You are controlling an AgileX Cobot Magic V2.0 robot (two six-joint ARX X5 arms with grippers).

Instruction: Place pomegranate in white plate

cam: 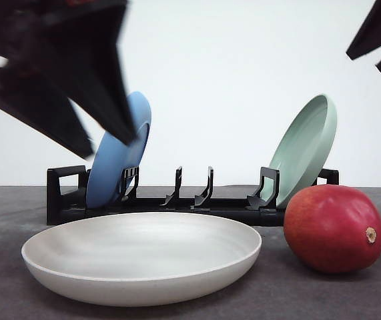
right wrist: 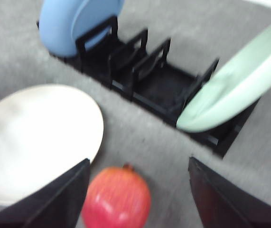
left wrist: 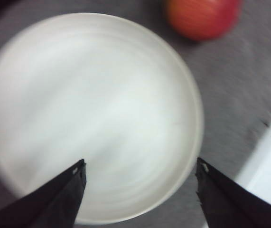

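The red pomegranate (cam: 333, 229) rests on the grey table, to the right of the white plate (cam: 143, 257), which holds nothing. My left gripper (cam: 107, 143) hangs open above the plate's left half, blurred. In the left wrist view its fingers (left wrist: 73, 183) spread wide over the white plate (left wrist: 92, 109), with the pomegranate (left wrist: 202, 18) beyond the rim. My right gripper (cam: 365, 62) is high at the upper right, open. Its wrist view shows the pomegranate (right wrist: 117, 197) between and below the open right gripper (right wrist: 139, 164), beside the white plate (right wrist: 35, 137).
A black dish rack (cam: 177, 200) stands behind the plate. A blue plate (cam: 117, 157) leans in its left end and a pale green plate (cam: 303, 147) in its right end, just behind the pomegranate. A white wall closes the back.
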